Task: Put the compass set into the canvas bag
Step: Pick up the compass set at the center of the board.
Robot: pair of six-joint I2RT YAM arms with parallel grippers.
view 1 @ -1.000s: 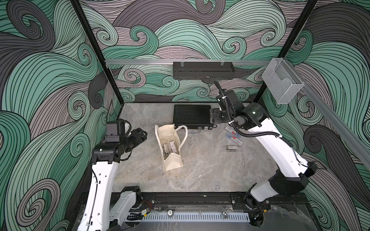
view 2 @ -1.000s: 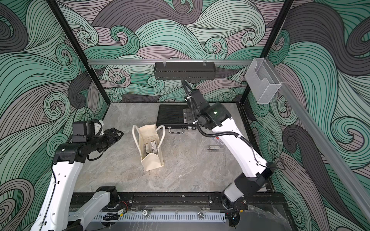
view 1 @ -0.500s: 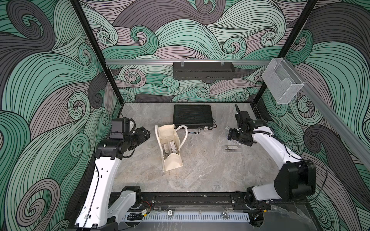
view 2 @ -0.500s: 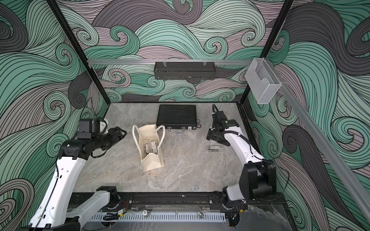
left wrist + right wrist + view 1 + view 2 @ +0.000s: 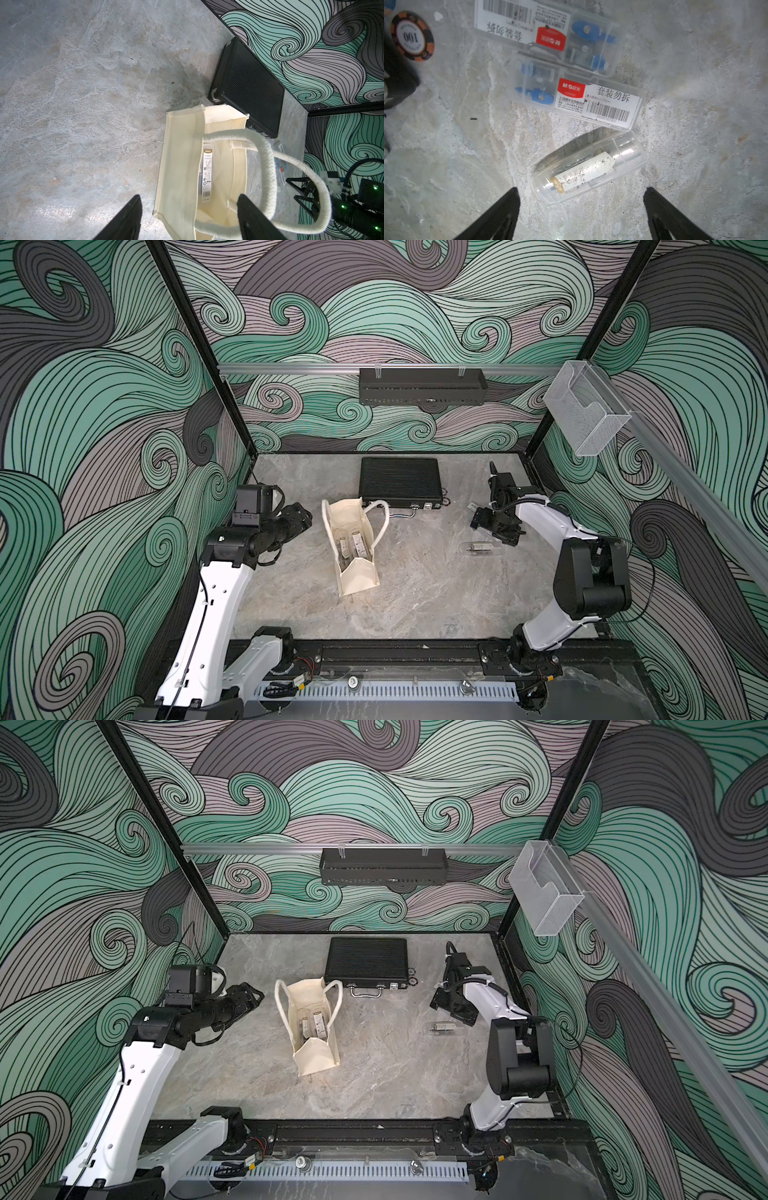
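The cream canvas bag stands open at mid-table, with labelled clear cases inside it. My left gripper hovers open just left of the bag; in the left wrist view the bag's mouth lies beyond its spread fingers. My right gripper hangs open, low over the right side. Below it in the right wrist view lie a rounded clear compass set case and two flat clear cases with blue parts. Nothing is held.
A black ribbed briefcase lies behind the bag near the back wall. A poker chip rests on the table beside the cases. A black shelf and a clear holder hang on the walls.
My right arm has swung down from beside the briefcase to low over the clear cases, and its jaws have opened wider. My left gripper has edged slightly towards the bag.
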